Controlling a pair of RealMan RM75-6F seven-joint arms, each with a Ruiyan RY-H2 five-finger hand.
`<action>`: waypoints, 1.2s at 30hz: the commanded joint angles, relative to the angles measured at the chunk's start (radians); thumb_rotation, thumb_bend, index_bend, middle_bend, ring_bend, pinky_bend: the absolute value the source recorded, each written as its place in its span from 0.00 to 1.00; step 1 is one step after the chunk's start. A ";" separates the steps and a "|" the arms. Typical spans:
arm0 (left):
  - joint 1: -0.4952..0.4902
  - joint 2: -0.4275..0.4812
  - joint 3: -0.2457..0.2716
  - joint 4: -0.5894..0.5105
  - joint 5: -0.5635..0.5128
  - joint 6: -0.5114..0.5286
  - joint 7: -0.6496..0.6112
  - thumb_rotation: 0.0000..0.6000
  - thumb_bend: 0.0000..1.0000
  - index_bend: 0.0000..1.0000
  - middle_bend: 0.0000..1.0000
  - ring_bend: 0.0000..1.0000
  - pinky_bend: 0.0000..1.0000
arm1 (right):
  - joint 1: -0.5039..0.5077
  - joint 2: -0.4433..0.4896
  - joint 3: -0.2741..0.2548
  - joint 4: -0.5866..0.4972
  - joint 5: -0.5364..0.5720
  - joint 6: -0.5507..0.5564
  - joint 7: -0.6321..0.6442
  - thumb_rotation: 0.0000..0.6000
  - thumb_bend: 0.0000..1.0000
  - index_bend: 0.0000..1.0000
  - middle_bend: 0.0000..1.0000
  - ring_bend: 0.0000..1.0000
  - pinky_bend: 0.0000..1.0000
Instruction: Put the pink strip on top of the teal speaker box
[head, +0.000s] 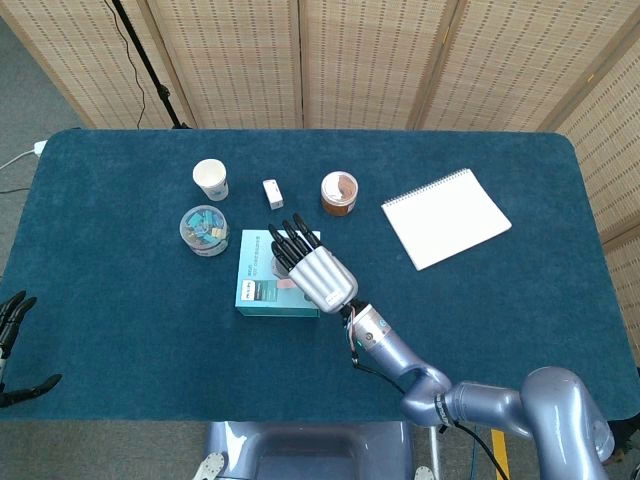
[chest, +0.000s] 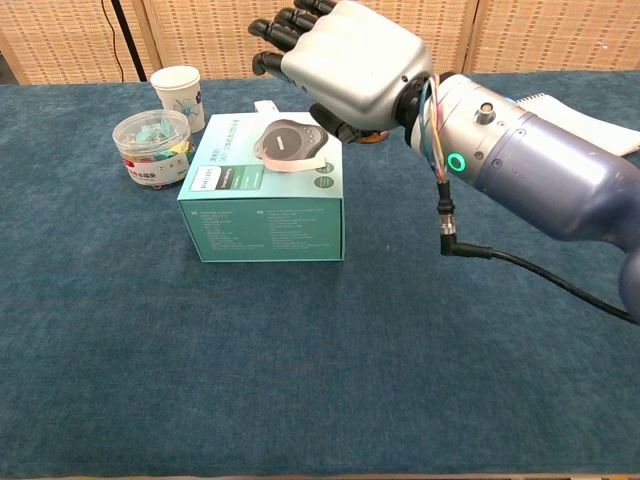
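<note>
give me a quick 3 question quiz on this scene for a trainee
1. True or false: the pink strip lies on top of the teal speaker box.
2. The right hand is: A) pinching the strip, B) above the box with fingers apart, holding nothing, C) resting on the notebook.
3. Fill in: the paper cup stands behind the clear tub of ____.

Key: 1 true. 2 B. 3 coloured clips, as far as the pictures show.
</note>
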 joint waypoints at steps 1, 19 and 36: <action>-0.002 -0.002 -0.001 0.000 -0.002 -0.003 0.005 1.00 0.00 0.00 0.00 0.00 0.00 | -0.009 0.035 0.016 -0.014 -0.003 0.014 -0.007 1.00 0.64 0.13 0.00 0.00 0.00; -0.091 0.005 -0.053 -0.009 0.068 -0.025 0.025 1.00 0.00 0.00 0.00 0.00 0.00 | -0.279 0.472 -0.014 -0.257 0.001 0.148 0.304 1.00 0.00 0.07 0.00 0.00 0.00; -0.369 0.037 -0.174 -0.112 0.135 -0.255 0.179 1.00 0.00 0.01 0.66 0.63 0.67 | -0.613 0.642 -0.199 -0.296 0.021 0.254 0.633 1.00 0.00 0.00 0.00 0.00 0.00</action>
